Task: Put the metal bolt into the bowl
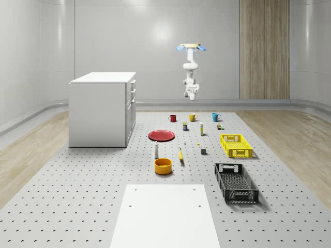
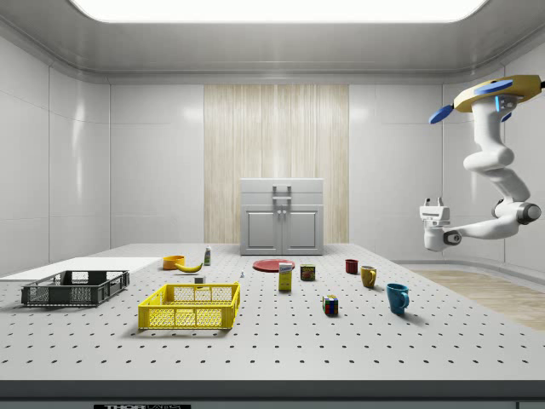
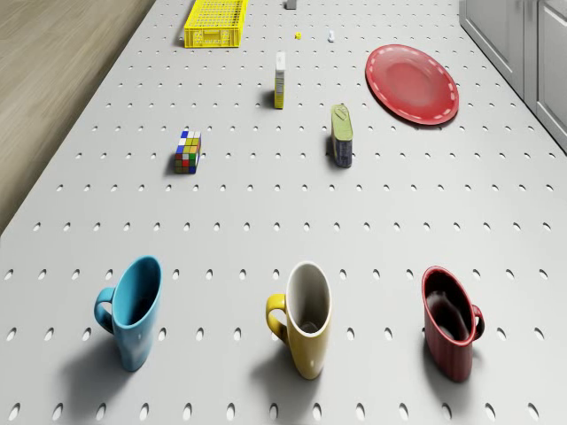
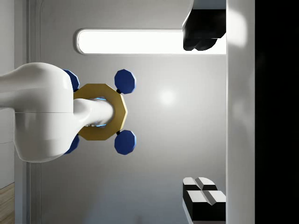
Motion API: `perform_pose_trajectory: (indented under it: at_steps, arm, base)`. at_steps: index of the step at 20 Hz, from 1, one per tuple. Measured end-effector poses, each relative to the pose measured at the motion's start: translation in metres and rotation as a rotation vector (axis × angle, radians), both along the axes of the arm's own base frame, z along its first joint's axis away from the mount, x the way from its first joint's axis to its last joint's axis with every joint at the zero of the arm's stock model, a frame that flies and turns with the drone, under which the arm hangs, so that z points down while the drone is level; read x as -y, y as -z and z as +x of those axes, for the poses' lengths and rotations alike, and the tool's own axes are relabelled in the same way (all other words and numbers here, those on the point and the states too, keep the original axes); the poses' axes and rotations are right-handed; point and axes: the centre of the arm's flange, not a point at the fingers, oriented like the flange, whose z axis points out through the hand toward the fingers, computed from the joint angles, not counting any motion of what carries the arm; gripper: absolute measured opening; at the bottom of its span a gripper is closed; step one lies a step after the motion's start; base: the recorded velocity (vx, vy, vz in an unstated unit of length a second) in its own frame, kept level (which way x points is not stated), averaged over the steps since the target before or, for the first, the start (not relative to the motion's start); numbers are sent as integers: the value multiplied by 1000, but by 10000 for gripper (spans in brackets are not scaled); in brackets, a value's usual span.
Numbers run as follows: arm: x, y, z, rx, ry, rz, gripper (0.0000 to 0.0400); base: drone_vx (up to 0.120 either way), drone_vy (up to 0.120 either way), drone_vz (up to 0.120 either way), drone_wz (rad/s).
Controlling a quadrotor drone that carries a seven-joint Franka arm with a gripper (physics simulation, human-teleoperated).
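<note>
The orange bowl (image 1: 163, 166) (image 2: 174, 262) sits near the table's front, beside a banana (image 1: 181, 155). A tiny pale object that may be the metal bolt (image 1: 184, 142) (image 3: 330, 35) lies on the perforated table (image 1: 93, 196) between the red plate and the yellow crate. The drone (image 1: 190, 47) (image 2: 498, 92) hovers high over the table's far end, behind the row of mugs. Its arm hangs folded, with the gripper (image 1: 192, 96) (image 2: 434, 203) (image 4: 201, 114) well above the table. The gripper is turned up toward the drone's underside, open and empty. One of its fingers (image 4: 202, 196) stands wide apart from the other.
Blue (image 3: 131, 310), yellow (image 3: 306, 317) and red (image 3: 452, 320) mugs stand below the drone. Further on are a Rubik's cube (image 3: 187, 150), a can (image 3: 341, 135), a carton (image 3: 280, 80) and a red plate (image 3: 413, 83). Also here: yellow crate (image 1: 236, 145), black crate (image 1: 236, 182), white cabinet (image 1: 102, 108).
</note>
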Motion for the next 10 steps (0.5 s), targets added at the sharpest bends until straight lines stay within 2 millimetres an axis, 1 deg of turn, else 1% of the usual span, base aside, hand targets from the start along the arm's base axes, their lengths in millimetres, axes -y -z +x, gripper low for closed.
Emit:
perform_pose_trajectory:
  at_steps: [2, 6, 10]
  arm:
    - [0, -8, 1, 2, 0, 0, 400]
    - [0, -19, 1, 5, 0, 0, 400]
    - [0, -24, 2, 8, 0, 0, 400]
  base:
    - [20, -120, 0, 0]
    - [120, -120, 0, 0]
    - [120, -120, 0, 0]
